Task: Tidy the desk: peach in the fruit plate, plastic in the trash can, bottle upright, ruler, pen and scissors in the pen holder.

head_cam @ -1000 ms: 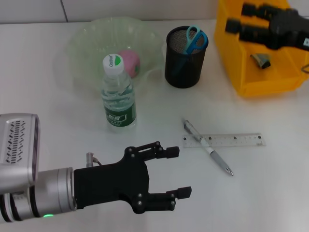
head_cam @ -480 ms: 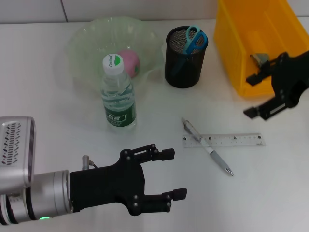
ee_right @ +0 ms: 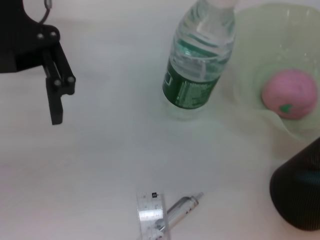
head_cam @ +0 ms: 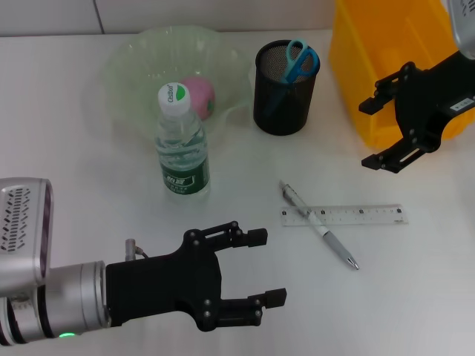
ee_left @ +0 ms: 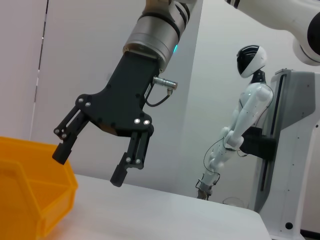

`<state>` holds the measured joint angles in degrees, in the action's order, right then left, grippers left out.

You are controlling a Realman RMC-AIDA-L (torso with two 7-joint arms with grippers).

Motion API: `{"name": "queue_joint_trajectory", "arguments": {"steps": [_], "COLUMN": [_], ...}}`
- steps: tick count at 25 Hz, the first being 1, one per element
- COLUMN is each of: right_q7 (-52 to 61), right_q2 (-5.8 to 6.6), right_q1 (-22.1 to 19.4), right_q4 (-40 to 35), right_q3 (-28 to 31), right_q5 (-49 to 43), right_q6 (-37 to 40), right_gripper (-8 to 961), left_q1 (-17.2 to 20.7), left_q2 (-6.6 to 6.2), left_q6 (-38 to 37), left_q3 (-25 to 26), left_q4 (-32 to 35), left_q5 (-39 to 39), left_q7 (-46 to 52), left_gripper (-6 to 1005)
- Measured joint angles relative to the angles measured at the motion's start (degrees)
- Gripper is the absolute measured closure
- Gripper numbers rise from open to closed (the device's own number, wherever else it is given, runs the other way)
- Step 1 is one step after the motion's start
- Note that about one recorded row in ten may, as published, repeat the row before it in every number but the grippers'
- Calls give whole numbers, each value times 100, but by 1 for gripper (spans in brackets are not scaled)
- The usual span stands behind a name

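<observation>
From my seat, the black left gripper hovers at about 7 o'clock above the white desk, its two fingers spread apart and holding nothing, with bare tabletop ahead of its tips. Above it, near 10 o'clock, the clear plastic water bottle with a green label and white cap stands upright, just in front of the pale green, wavy-rimmed translucent fruit plate. I see the round pink peach lying inside that plate, partly hidden behind the bottle's cap.

At 12 o'clock is the black mesh cylindrical pen holder, with the blue-handled scissors standing in it, handles up. It stands apart from the plate's rim, with a narrow lane of desk between them.

Around 5 o'clock from centre, the slim silver-and-white pen lies diagonally across the left end of the flat clear plastic ruler; the two touch, and open desk lies all around them.

At 2 o'clock, the black right gripper hangs above the desk, fingers parted and empty, just at the front edge of the bright yellow plastic bin, which runs off the frame's right edge. I cannot see the plastic scrap.
</observation>
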<state>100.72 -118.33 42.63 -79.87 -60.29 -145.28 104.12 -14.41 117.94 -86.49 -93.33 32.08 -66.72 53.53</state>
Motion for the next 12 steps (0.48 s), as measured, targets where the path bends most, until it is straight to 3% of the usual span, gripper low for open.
{"name": "queue_joint_trajectory", "arguments": {"steps": [7, 12], "right_q7": [-151, -401], "right_q2": [-11, -85], "right_q1": [62, -39], "right_q4": [206, 305], "right_q3": [-176, -545], "right_q5": [-171, -143], "right_q6": [46, -14], "right_gripper": [115, 115], "left_q1": [-1, 0], "left_q2": [-1, -12], "left_q6": [-8, -38], "left_q3": [0, 7], "left_q4": [0, 12], "left_q5": [1, 1], "left_q7": [44, 69], "left_gripper": [198, 198]}}
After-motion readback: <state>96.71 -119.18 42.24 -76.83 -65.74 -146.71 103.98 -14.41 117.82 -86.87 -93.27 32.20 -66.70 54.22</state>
